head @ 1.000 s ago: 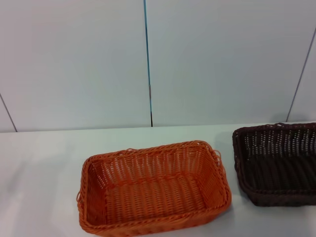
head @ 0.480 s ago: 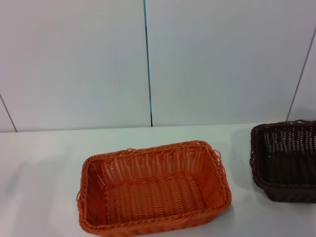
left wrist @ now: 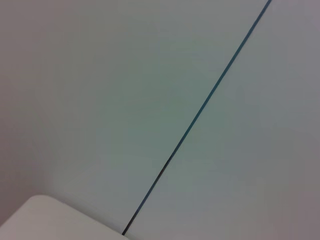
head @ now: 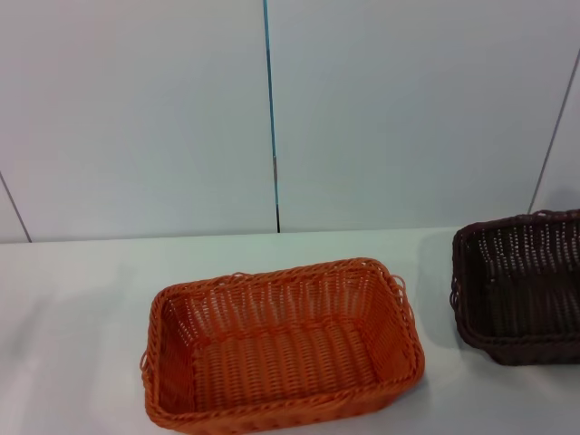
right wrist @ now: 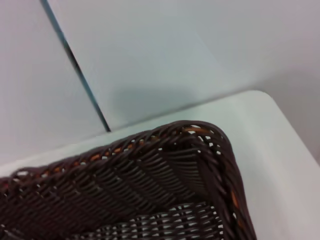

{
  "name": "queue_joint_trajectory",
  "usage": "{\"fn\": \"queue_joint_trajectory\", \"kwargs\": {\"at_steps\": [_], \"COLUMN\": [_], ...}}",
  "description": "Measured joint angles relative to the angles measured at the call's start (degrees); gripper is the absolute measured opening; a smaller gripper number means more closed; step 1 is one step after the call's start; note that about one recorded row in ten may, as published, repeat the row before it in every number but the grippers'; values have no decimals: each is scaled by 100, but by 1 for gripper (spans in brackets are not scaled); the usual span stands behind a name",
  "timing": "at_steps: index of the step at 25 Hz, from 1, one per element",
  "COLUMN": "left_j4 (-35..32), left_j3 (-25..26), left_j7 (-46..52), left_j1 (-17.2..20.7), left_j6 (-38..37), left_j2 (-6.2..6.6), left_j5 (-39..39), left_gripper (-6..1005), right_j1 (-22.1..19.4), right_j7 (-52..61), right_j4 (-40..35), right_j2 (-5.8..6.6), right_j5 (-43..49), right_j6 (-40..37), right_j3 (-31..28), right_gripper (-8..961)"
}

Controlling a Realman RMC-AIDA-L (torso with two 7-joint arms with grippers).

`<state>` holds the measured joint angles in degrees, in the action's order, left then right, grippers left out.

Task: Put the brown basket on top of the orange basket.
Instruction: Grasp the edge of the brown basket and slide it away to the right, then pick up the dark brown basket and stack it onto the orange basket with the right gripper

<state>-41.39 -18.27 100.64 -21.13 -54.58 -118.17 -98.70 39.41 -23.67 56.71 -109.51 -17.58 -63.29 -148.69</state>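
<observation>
Brown basket (head: 521, 285) shifted left since prev, R side cropped.

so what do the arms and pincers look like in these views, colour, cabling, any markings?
Nothing to go on: no arm or pincer shows in any view. The head view has only the orange basket and the brown basket on the white table. The left wrist view shows wall and a table corner; the right wrist view shows the brown basket's rim up close.

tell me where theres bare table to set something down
Bare table lies to the robot's left of the orange basket, and behind it up to the wall. The gap between it and the brown basket is narrow. No gripper shows.
</observation>
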Motion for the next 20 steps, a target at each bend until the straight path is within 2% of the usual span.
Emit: {"fn": "queue_joint_trajectory", "kwargs": {"at_steps": [8, 20], "left_j4": [0, 10], "left_j3": [-1, -1], "left_j7": [-12, -18], "left_j1": [4, 4], "left_j6": [9, 62], "left_j2": [-9, -21], "left_j5": [0, 0], "left_gripper": [878, 878], "right_j1": [-32, -106], "right_j7": [-51, -152], "right_j4": [561, 984], "right_j2": [153, 283], "right_j5": [-262, -826], "right_j6": [-628, -1164], "right_j3": [-270, -628], "right_gripper": [152, 154]}}
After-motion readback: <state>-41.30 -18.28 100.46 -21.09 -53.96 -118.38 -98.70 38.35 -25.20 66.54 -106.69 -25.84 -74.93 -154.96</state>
